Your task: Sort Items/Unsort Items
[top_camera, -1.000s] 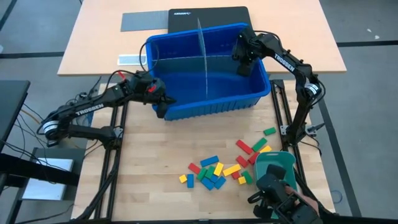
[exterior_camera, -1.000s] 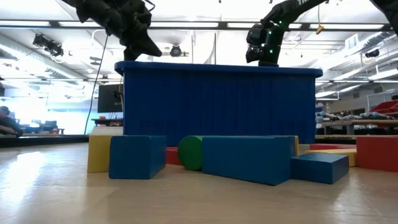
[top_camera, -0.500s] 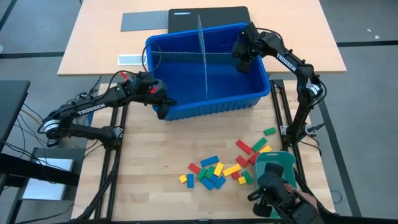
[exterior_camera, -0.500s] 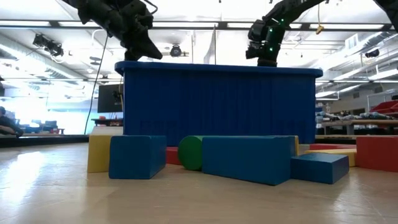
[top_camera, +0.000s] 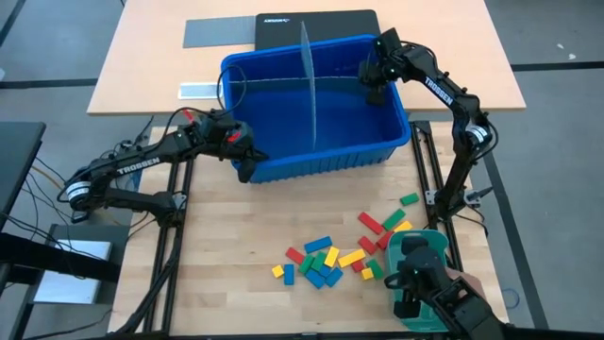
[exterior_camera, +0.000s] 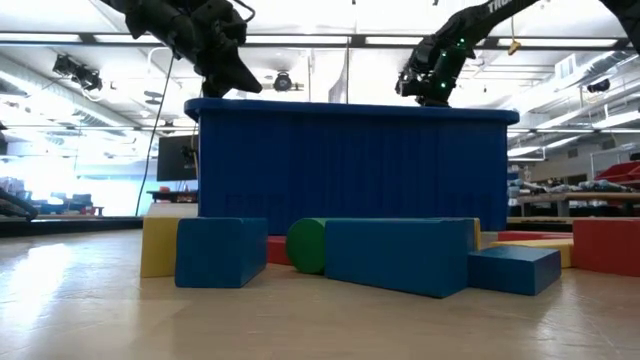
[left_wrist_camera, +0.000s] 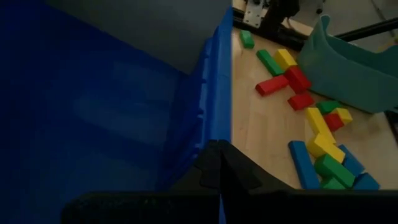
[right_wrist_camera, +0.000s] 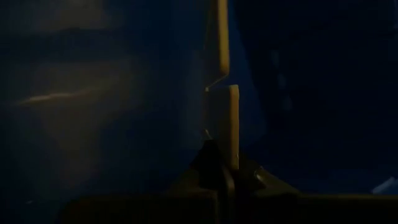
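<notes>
Both grippers are shut at the blue bin point(top_camera: 283, 161): the left gripper point(top_camera: 243, 162) hovers empty over its 7 o'clock corner, the right gripper point(top_camera: 374, 83) is at the divider panel inside, at 2 o'clock. The blocks point(top_camera: 335, 253) lie scattered at the table's 5 o'clock, beside the tray point(top_camera: 425, 247).

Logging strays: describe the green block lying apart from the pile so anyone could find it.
In front of the big blue bin, coloured blocks lie scattered on the wooden table. The green block sits between the bin's right corner and the teal tray, the only green one lying alone.
</notes>
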Controlling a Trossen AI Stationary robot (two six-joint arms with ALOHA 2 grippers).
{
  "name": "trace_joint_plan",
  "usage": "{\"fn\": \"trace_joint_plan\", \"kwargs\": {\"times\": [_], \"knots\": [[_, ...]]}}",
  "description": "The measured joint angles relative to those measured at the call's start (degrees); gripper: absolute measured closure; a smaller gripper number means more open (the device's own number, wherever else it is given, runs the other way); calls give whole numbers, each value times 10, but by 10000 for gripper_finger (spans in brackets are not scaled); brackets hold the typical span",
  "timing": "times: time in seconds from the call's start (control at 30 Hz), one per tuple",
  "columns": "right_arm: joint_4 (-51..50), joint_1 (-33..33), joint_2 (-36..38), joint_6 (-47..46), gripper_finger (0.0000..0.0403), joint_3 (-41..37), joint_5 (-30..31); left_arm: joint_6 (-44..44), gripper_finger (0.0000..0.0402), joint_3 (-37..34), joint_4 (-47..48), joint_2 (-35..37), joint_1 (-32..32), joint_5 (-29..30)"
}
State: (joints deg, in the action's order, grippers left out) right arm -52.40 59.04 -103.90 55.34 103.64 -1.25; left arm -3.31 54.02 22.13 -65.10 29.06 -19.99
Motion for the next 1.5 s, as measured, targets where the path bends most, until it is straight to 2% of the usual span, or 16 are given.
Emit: {"fn": "trace_joint_plan", "kwargs": {"times": [0.1, 0.23, 0.43, 0.6, 0.73, 1.07, 1.3, 1.5], "knots": [[2, 5, 0, 14, 403, -12, -12, -4, 400, 12, -10, 0, 0, -19], [2, 4, 0, 12, 403, -15, -19, -15, 400, 66, -31, 2, 0, -17], [-12, -8, 0, 14, 403, -16, -9, -34, 400, 165, -19, -5, 20, 96], [-25, -16, 2, 21, 403, -16, -8, -35, 392, 236, 62, -37, 78, 126], [-28, -17, 7, 22, 403, -16, -7, 14, 364, 301, 155, -79, 130, 114], [-44, -31, 10, 19, 403, -16, -1, 164, 261, 434, 225, -176, 232, 122], [-45, -35, 10, 19, 403, -16, 0, 250, 249, 476, 326, -263, 269, 124], [-47, -35, 10, 18, 403, -16, 1, 300, 249, 479, 304, -295, 269, 146]]}}
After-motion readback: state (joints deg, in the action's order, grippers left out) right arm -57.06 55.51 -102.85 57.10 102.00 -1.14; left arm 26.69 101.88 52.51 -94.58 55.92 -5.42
